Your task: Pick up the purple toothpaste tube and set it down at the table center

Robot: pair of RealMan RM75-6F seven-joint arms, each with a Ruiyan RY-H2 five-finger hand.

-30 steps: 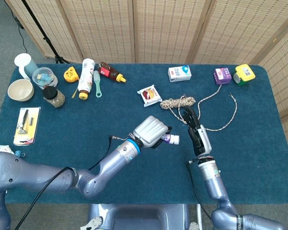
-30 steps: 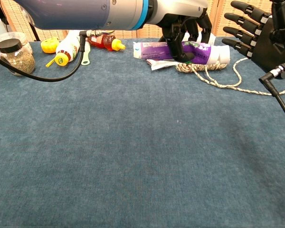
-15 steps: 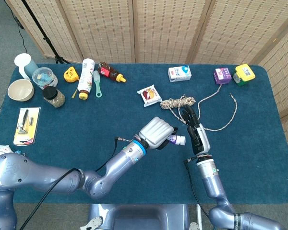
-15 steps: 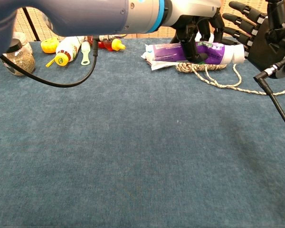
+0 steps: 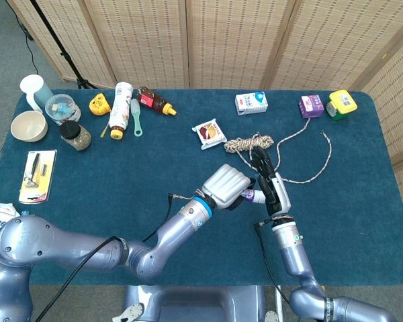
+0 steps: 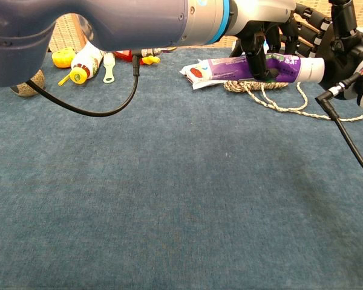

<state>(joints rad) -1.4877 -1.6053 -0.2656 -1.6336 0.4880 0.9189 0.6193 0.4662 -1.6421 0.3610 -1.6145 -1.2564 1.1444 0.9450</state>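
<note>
Purple plastic toothpaste tube with white cap (image 6: 254,66): held off the blue cloth-covered table (image 5: 121,174), long axis roughly level and running left to right, cap end toward the right hand. In the head view only the cap end (image 5: 250,196) shows from under the holding hand. Located near mid-table, slightly right of centre and toward the robot's edge.

Left hand, grey shell with dark fingers (image 5: 228,186): wrapped over the tube from above, fingers (image 6: 254,45) closed down across its middle; firm hold, tube clear of the surface.

Right hand, black with white back panel (image 5: 270,188): fingers extended and apart, holding nothing, standing just beside the cap end. Whether cap and palm touch: cannot tell.

Coil of pale braided rope (image 5: 255,143): on the table just beyond the tube. Small red-and-white snack packet (image 5: 209,133): near it, further left.

Judgement on coming move: tube already with the left hand, so it goes next to the open right hand; level move bringing the cap end into that hand, keeping the long axis level.
</note>
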